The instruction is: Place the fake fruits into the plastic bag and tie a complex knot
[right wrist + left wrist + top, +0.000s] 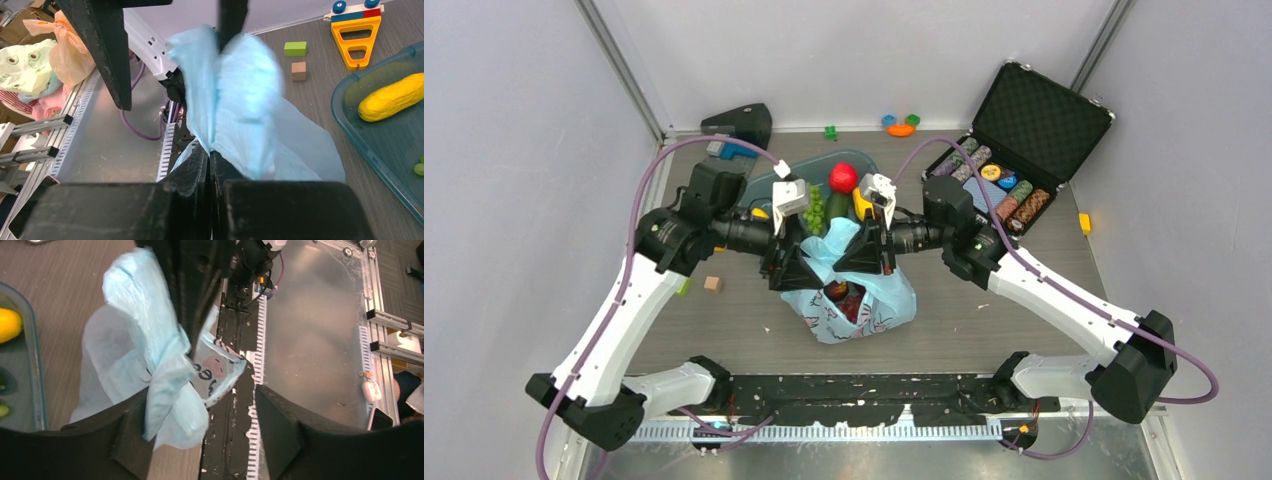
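Top external: bag [864,305] sits on the bench [724,335] midway between the two arms, its top rising to both sets of jaws
Bag contents: dark red fruits [839,295] show inside the mouth
Left jaws: spread wide, gripping nothing; a fold of light-blue plastic drapes against the inner face of one finger [120,440]
Right jaws: clenched on a bunch of bag plastic, with the fingers [190,170] pressed together and the film pinched between them
Bag top: gathered into a crumpled bunch between the two sets of jaws; whether a knot is tied cannot be told
Print: a pink figure on the bag faces the left wrist camera, below the bunch
Tub [352,127]: just behind the bag, holding an apple [844,177], green grapes [814,210] and a yellow fruit [391,97]
Case [1039,120]: open at the right rear, with rows of chips [999,190] inside
Blocks: a brown one [298,71] and a green one [295,48] lie on the bench, left of the bag
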You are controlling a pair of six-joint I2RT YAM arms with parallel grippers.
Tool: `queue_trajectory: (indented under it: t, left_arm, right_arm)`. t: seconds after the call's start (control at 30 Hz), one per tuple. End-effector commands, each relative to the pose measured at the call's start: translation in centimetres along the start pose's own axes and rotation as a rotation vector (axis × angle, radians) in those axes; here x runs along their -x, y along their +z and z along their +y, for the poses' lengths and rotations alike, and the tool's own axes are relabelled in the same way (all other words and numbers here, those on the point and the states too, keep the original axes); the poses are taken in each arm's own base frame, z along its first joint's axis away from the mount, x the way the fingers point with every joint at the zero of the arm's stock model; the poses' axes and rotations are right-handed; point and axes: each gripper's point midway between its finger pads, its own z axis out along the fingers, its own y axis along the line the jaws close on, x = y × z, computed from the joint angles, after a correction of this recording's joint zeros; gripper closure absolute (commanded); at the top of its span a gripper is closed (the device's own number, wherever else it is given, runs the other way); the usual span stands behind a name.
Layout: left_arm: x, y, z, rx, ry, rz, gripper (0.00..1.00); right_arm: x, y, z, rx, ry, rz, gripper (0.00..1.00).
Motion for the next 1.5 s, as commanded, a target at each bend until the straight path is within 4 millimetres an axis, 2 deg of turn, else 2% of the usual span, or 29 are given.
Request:
queue_trajectory:
  t: [0.0,0.07,0.17,0.43,0.57,0.67,0.77,0.93,1.03,1.2,1.27,1.3,1.33,1.4,1.47]
  left_arm:
    - [-1.4,-1.4,-1.7,0.003,0.063,0.040,0.36]
    - [-1.1,-1.4,-1.7,0.010,0.081,0.020,0.35]
    - [0.3,-1.1,-1.2,0.030,0.055,-0.035,0.25]
    - [3.2,0.4,0.7,0.049,-0.038,-0.152,0.22]
    - [3.2,1.1,1.1,0.025,-0.079,-0.146,0.25]
    - [3.1,1.5,1.3,0.000,-0.107,-0.136,0.31]
    - [2.9,1.9,0.6,-0.065,-0.120,-0.124,0.37]
    - [1.4,1.9,0.0,-0.106,-0.136,-0.070,0.39]
    - [0.7,2.0,0.1,-0.102,-0.160,-0.047,0.51]
    - [0.6,2.1,0.1,-0.114,-0.121,-0.050,0.86]
    - [0.7,2.2,0.4,-0.102,-0.115,-0.057,0.94]
    - [0.7,2.2,0.5,-0.097,-0.113,-0.062,0.97]
    - [0.7,2.3,0.6,-0.097,-0.112,-0.067,0.98]
    - [0.7,2.3,0.7,-0.091,-0.107,-0.073,1.00]
    - [0.7,2.3,0.7,-0.082,-0.098,-0.078,1.00]
  right_arm:
    - [1.2,0.0,-0.3,-0.013,-0.036,-0.031,0.95]
    - [1.2,0.0,-0.3,-0.011,-0.035,-0.033,0.95]
    - [1.1,0.0,-0.3,-0.012,-0.040,-0.029,0.95]
    - [1.0,0.2,-0.3,-0.008,-0.035,-0.021,0.95]
    - [0.9,0.1,-0.2,-0.010,-0.037,-0.015,0.95]
    - [1.0,0.1,-0.1,-0.010,-0.043,-0.015,0.95]
    - [1.0,0.2,-0.2,-0.013,-0.046,-0.017,0.95]
    - [1.1,0.1,-0.3,-0.021,-0.051,-0.019,0.95]
    - [1.0,0.1,-0.4,-0.025,-0.050,-0.013,0.95]
    - [1.0,0.0,-0.4,-0.036,-0.047,-0.004,0.94]
    - [1.2,-0.1,-0.3,-0.038,-0.050,-0.007,0.83]
    - [1.3,-0.2,-0.3,-0.039,-0.052,-0.008,0.70]
    - [1.4,-0.3,-0.2,-0.036,-0.052,-0.009,0.63]
    - [1.8,-0.8,-0.1,-0.036,-0.051,-0.020,0.37]
    - [2.5,-1.5,-0.1,-0.047,-0.050,-0.039,0.24]
